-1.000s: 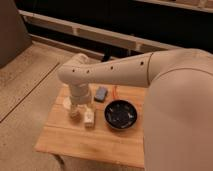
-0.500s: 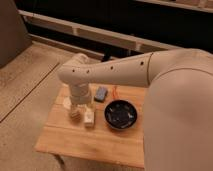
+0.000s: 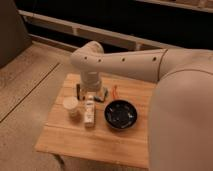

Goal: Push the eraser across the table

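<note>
- The robot's big cream-white arm (image 3: 150, 62) fills the right side, reaches left over the far half of the surface and bends straight down at a rounded joint.
- The small square table with a light, bamboo-like plank top (image 3: 90, 142) stands on a speckled beige floor (image 3: 25, 85). Its near half is bare wood.
- A dark wall with pale horizontal rails (image 3: 100, 32) runs along the far side of the scene.
- A round black bowl (image 3: 120, 114) sits on the right-middle of the surface, near the arm's large casing.
- A small white bottle-like object (image 3: 89, 111) lies just left of the bowl, its long axis running near to far.
- A short white paper cup (image 3: 71, 106) stands upright just left of that bottle, close beside it.
- The gripper (image 3: 90, 95) hangs from the downturned wrist at the far middle of the surface, just beyond the white bottle. Its jaws are spread.
- The small blue block eraser (image 3: 103, 93) lies on the far part of the surface, just right of the gripper and partly hidden by it. Whether they touch cannot be told.
- A thin red-orange item (image 3: 115, 91) lies just right of the eraser, beyond the bowl.
</note>
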You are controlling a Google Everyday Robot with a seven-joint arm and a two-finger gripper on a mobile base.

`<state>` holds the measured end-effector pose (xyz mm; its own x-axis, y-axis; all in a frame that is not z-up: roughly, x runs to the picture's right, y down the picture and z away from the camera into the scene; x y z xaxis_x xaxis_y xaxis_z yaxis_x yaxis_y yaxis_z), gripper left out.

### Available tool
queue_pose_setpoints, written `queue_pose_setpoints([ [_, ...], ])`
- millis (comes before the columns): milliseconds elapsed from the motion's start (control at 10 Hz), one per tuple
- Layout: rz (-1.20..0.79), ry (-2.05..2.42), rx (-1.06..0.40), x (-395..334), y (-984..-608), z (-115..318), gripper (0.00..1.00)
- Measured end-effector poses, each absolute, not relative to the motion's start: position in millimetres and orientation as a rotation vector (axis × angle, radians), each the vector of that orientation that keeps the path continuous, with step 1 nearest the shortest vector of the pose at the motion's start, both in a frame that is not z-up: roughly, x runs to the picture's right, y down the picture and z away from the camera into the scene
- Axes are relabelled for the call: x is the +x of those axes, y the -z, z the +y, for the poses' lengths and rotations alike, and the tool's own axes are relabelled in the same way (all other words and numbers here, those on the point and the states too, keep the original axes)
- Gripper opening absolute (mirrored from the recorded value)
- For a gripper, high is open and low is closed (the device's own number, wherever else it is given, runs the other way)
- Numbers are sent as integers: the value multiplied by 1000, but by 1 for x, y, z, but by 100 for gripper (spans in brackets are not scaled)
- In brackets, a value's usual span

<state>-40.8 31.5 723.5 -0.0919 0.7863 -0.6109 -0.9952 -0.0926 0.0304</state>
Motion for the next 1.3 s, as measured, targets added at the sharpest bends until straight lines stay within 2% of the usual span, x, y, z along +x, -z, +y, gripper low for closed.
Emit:
queue_pose_setpoints([
  [300,576,-1675,-535,-3,-739,21,65],
  [700,578,-1671,-532,-5,-740,20,65],
  [1000,654,-1638,-403,31,-766,-7,65],
  [1300,653,-1591,-364,33,-796,-31,65],
])
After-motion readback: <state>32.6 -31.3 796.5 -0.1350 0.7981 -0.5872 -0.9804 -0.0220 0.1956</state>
